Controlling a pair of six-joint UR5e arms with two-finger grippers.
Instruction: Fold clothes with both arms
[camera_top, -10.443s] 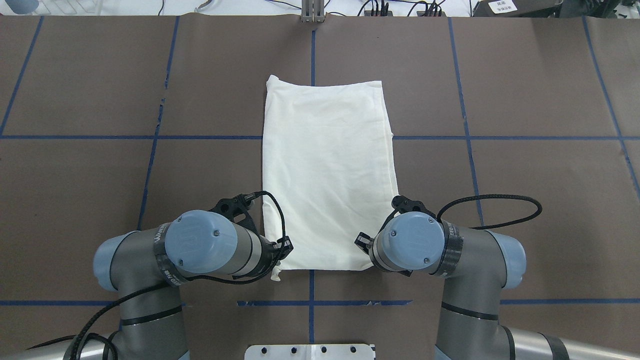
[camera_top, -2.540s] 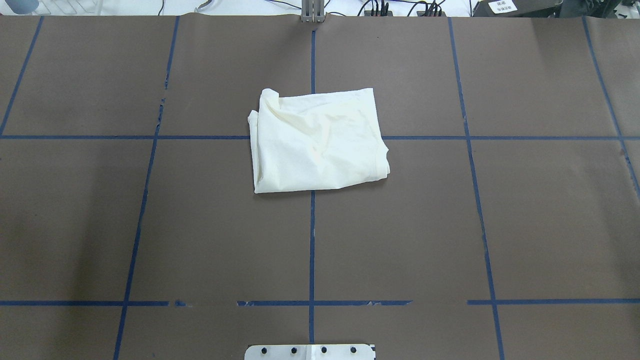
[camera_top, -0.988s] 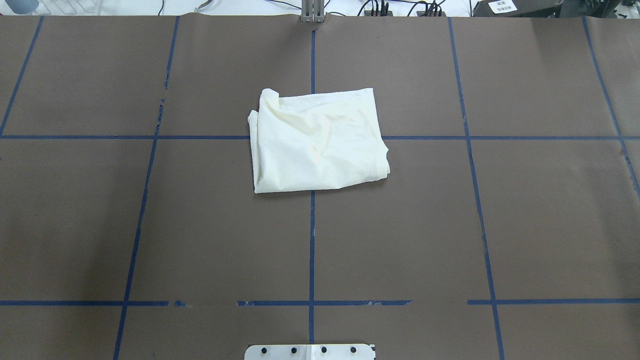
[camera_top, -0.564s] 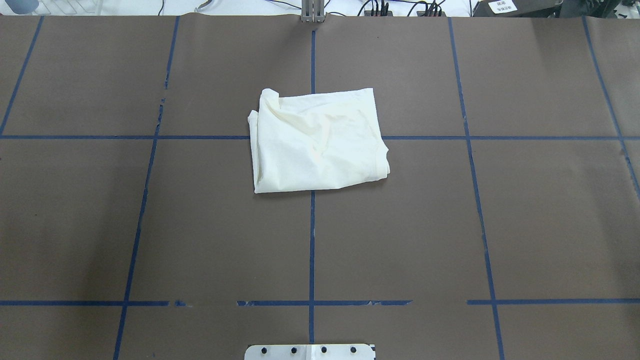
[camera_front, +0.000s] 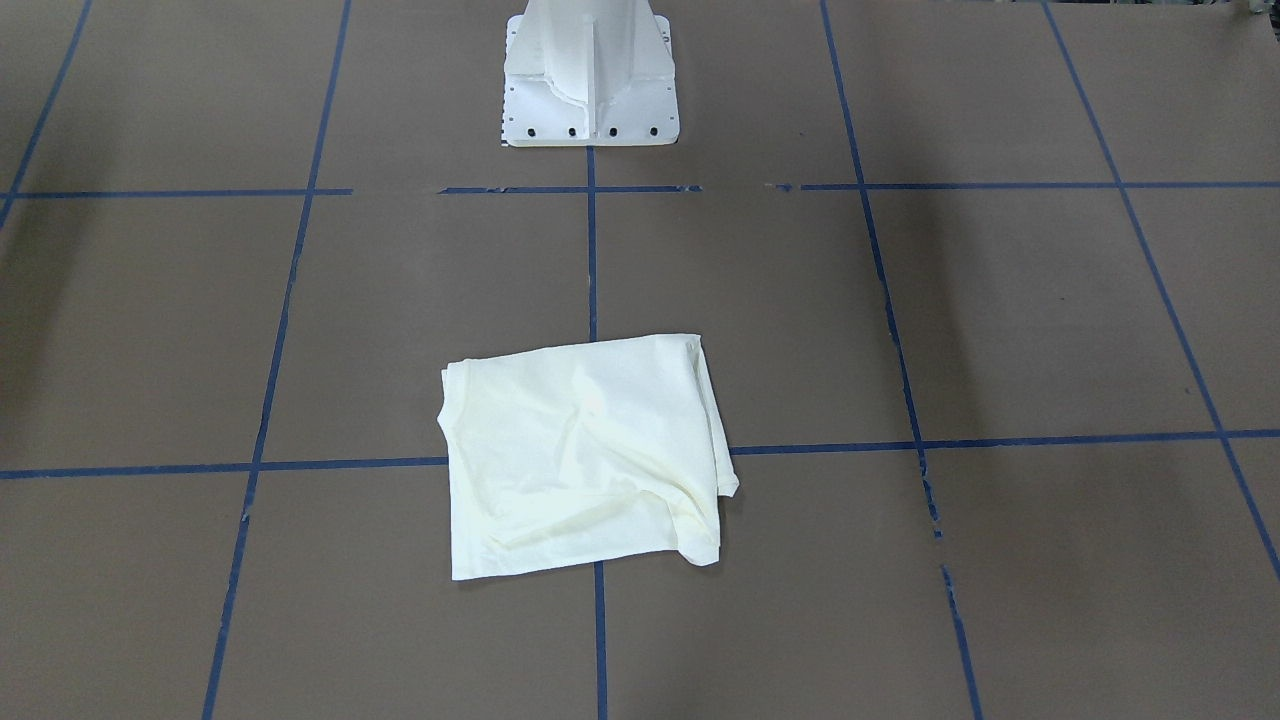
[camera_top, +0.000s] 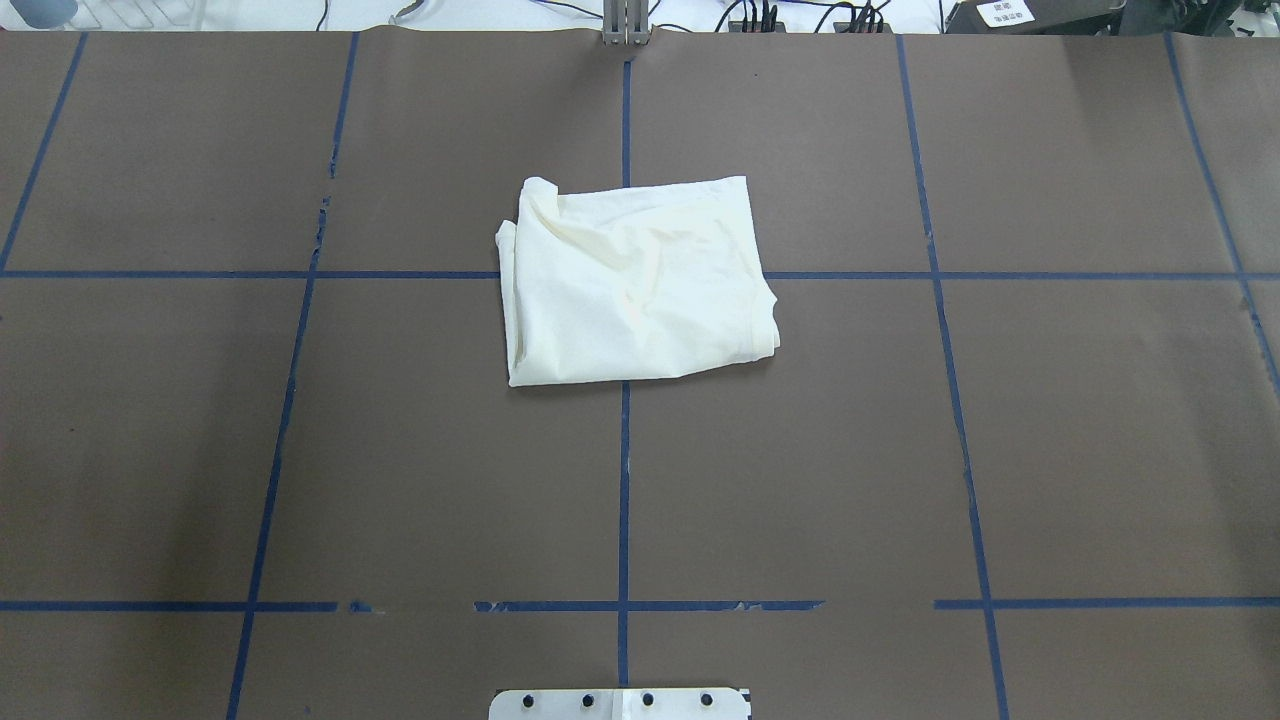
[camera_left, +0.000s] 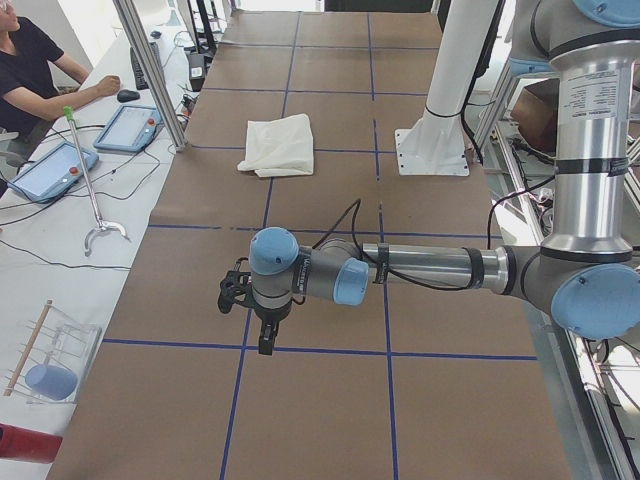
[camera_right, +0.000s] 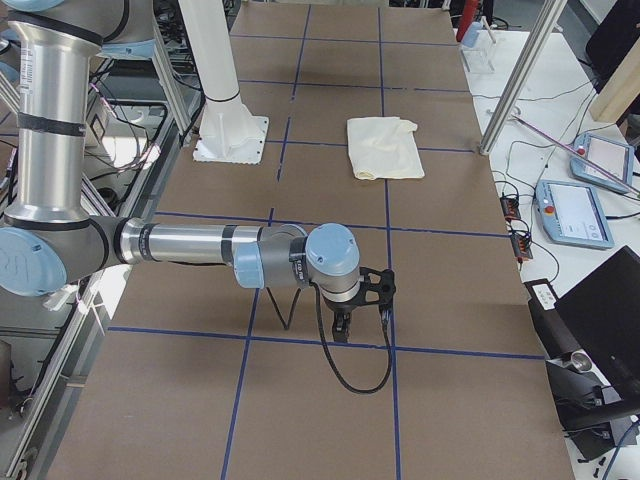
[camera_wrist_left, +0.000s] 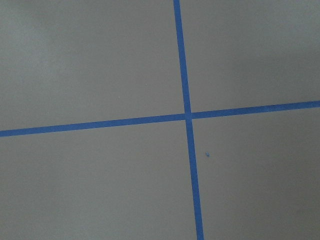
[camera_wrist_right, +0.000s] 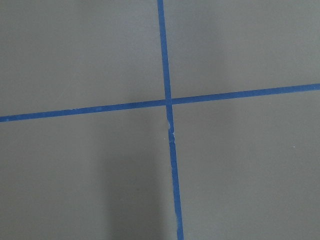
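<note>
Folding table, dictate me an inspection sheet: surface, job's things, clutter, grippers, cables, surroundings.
surface: brown table with a blue tape grid, tape chipped in places.
job's things: T-shirt folded to a rough rectangle, plain side up, wrinkled, one far corner bunched.
clutter: nothing seen.
grippers: left arm and right arm hang over bare table, apart from the T-shirt; the jaws are open.
cables: black cable loops below the right wrist.
surroundings: white pedestal; operator and tablets at a side bench.
</note>
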